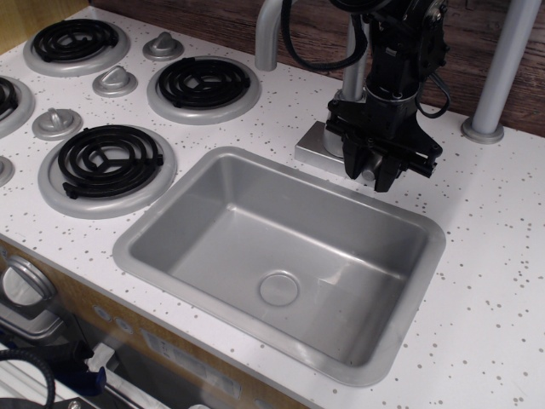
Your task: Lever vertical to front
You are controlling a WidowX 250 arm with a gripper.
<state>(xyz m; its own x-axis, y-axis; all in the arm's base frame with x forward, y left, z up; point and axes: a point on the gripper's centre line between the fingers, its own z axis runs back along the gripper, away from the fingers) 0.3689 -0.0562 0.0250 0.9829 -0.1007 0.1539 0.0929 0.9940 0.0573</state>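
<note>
My black gripper (368, 175) points down over the front edge of the faucet base (313, 143), just behind the sink's back rim. Its two fingers stand close together around a small grey rounded piece, the lever's end (368, 173). The rest of the lever is hidden behind the gripper body. The curved grey faucet pipe (267, 34) rises to the left of the arm.
The grey sink (430, 256) lies directly in front of the gripper. Stove burners (106, 162) and conical knobs (115, 81) are at the left. A grey upright pole (504, 68) stands at the back right. A wooden wall runs along the back.
</note>
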